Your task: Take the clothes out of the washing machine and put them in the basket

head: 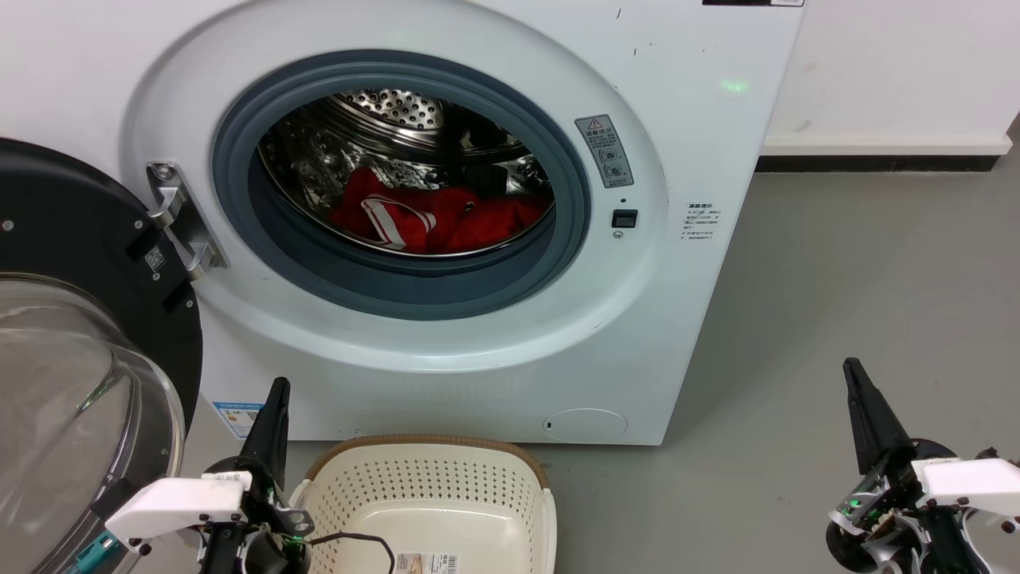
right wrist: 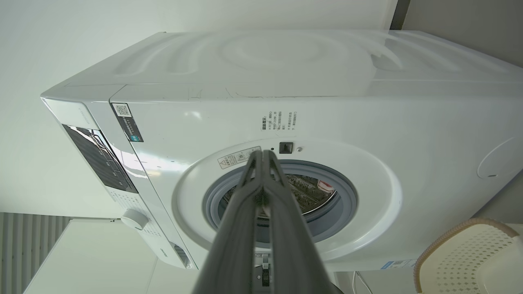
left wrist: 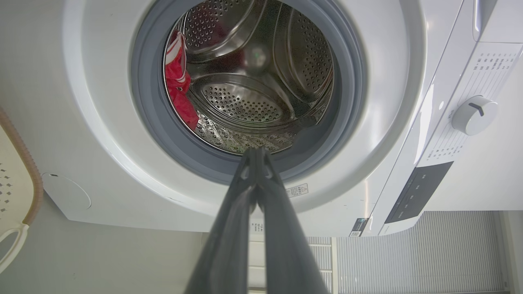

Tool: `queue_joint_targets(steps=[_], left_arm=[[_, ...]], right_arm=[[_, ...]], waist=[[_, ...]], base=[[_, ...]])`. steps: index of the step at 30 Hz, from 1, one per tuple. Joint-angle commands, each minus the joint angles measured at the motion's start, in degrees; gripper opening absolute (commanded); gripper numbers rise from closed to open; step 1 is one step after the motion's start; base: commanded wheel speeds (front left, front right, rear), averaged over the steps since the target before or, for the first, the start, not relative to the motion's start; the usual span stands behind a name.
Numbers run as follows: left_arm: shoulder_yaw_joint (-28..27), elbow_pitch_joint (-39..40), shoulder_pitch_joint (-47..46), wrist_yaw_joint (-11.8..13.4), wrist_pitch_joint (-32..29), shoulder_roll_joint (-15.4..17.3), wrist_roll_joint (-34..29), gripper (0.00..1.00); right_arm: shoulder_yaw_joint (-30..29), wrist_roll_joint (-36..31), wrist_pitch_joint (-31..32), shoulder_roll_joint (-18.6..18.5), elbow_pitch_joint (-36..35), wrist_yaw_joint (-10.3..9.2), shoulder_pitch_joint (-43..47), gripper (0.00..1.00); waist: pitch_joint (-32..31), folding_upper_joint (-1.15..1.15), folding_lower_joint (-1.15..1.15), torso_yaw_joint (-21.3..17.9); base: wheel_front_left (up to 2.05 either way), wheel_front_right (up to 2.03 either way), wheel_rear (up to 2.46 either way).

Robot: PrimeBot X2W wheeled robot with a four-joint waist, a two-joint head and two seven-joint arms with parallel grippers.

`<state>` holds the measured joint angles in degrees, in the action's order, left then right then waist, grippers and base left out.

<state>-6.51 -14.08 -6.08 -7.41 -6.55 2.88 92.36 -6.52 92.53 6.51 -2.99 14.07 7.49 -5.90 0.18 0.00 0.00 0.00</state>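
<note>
I hold the left gripper and right gripper low, fingers pressed together, empty. The door is open, and the basket waits below the washer for the clothes.

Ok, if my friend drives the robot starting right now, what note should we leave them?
Left gripper: shut, holding nothing, raised, left of the basket.
Right gripper: shut, holding nothing, over the floor to the right.
Bright red soft clothes: lying in the steel drum of the large white front-loading washing machine. Its black-ringed glass door is open.
Small cream perforated plastic basket with brown rim: on the floor before the machine, no clothes in it.
Done: door open.
Left: pull out all the clothes and drop them in the basket.
</note>
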Motion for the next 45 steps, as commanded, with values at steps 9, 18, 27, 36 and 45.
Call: queue_joint_targets(steps=[9, 18, 27, 36, 45], left_arm=[[-0.10, 0.04, -0.36, -0.21, -0.08, -0.03, 0.08, 0.00], [-0.10, 0.04, -0.36, -0.21, -0.08, -0.03, 0.08, 0.00], [-0.10, 0.03, -0.36, -0.21, -0.08, -0.03, 0.08, 0.00], [1.98, -0.29, 0.08, 0.01, 1.69, -0.07, -0.99, 1.00], [3.36, 2.94, -0.67, -0.01, 5.27, -0.04, -11.80, 1.00]], right_arm=[[0.04, -0.32, -0.02, 0.21, 0.07, 0.00, -0.78, 0.00], [0.04, -0.32, -0.02, 0.21, 0.07, 0.00, -0.78, 0.00], [0.04, -0.33, -0.02, 0.21, 0.07, 0.00, -0.78, 0.00], [0.69, -0.84, -1.74, 0.03, -0.63, 0.00, 1.04, 1.00], [1.60, -10.03, -5.25, 0.04, -4.08, 0.00, 1.94, 1.00]], waist=[[0.00, 0.00, 0.00, 0.00], [0.00, 0.00, 0.00, 0.00], [0.00, 0.00, 0.00, 0.00], [0.03, 0.00, 0.00, -0.10], [0.06, 0.00, 0.00, -0.09]], base=[[0.00, 0.00, 0.00], [0.00, 0.00, 0.00], [0.00, 0.00, 0.00], [0.00, 0.00, 0.00], [0.00, 0.00, 0.00]])
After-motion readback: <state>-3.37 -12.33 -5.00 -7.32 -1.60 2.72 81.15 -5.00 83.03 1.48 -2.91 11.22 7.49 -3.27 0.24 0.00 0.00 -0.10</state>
